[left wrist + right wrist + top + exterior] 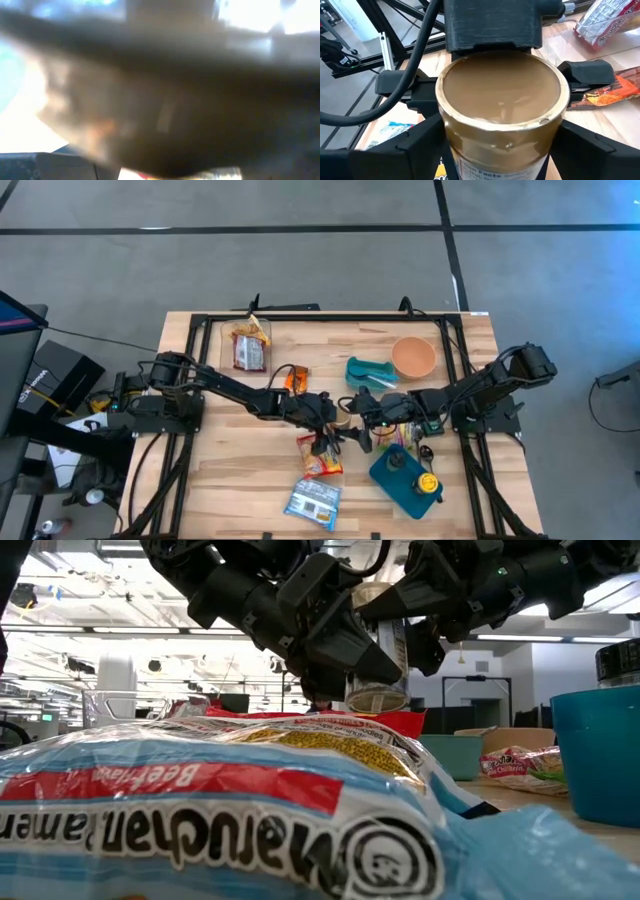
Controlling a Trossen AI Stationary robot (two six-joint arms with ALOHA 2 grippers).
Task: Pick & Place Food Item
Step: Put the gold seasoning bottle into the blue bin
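A clear jar of brown spread (502, 100) hangs above the middle of the table (230, 480), between my two grippers. In the high view the jar (345, 421) is mostly covered by them. My left gripper (333, 418) comes from the table's left and my right gripper (360, 416) from its right, and both are closed on the jar. In the low view the jar (377, 670) is upright and clear of the packets below. The left wrist view shows only a close brown blur. My left gripper has a finger (572, 74) on each side of the jar's wall (555, 85), near its flat brown end, coming slanted down from the table's left. My right gripper pinches the jar's wall (451, 142) between its two fingers (422, 142), coming level from the table's right. The jar is upright and lifted clear.
A red-and-yellow snack packet (320, 456) and a blue ramen packet (313, 501) lie below and nearer. A blue tray (398, 480) stands near right. An orange bowl (413, 357) and a teal holder (366, 370) stand far right. A brown bag (248, 346) and an orange packet (293, 378) lie far left.
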